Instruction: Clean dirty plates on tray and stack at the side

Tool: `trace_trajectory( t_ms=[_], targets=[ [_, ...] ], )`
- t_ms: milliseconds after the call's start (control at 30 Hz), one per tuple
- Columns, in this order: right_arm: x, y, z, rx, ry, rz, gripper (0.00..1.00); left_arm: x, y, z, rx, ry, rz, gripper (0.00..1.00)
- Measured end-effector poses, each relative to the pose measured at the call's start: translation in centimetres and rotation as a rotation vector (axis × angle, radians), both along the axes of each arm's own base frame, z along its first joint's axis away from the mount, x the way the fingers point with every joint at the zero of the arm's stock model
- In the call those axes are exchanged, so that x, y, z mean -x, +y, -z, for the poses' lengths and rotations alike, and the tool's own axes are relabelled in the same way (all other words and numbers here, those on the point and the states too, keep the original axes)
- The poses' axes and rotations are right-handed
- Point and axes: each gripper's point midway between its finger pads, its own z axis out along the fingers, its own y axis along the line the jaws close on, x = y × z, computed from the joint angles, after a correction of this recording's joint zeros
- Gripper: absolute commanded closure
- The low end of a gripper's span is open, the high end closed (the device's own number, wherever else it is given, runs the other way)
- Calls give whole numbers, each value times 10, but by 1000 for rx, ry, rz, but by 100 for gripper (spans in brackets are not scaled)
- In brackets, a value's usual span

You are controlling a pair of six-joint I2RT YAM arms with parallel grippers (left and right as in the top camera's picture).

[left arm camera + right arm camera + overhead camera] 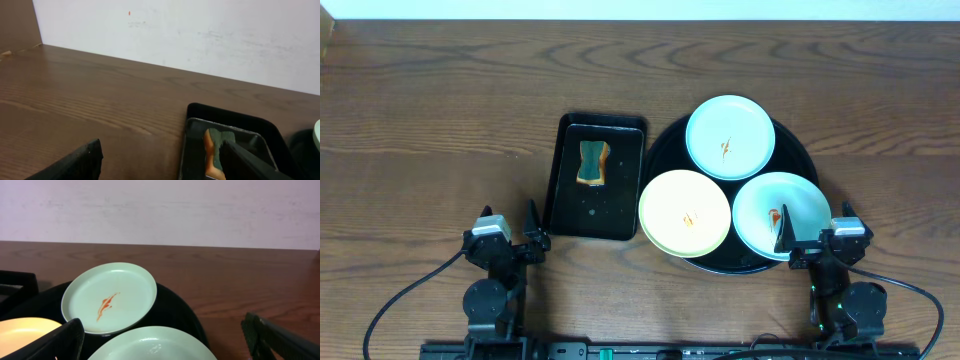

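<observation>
The round black tray (803, 150) holds three plates. A mint plate (730, 137) with an orange smear lies at the back, also in the right wrist view (109, 304). A pale yellow plate (685, 212) with a smear lies front left, its edge in the right wrist view (25, 330). A second mint plate (782, 216) with a smear lies front right, under my right gripper (165, 342). My right gripper (812, 235) is open and empty at the tray's front right edge. My left gripper (510, 232) is open and empty over bare table, left of the sponge tray.
A rectangular black tray (565, 190) holds a green and orange sponge (592, 163), also in the left wrist view (214, 150). Bare wood tabletop (430, 130) lies left and behind. A white wall (200, 35) stands at the table's far edge.
</observation>
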Motion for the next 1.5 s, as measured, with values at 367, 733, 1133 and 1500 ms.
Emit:
trace_trajectory(
  t_ms=[367,733,1133,1500],
  targets=[
    [0,0,0,0,0,0,1,0,0,0,0,0,0,24],
    [0,0,0,0,-1,1,1,0,0,0,0,0,0,24],
    [0,-2,-1,-5,-5,14,1,0,0,0,1,0,0,24],
    [1,-3,4,-76,35,23,1,0,0,14,1,86,-2,24]
  ],
)
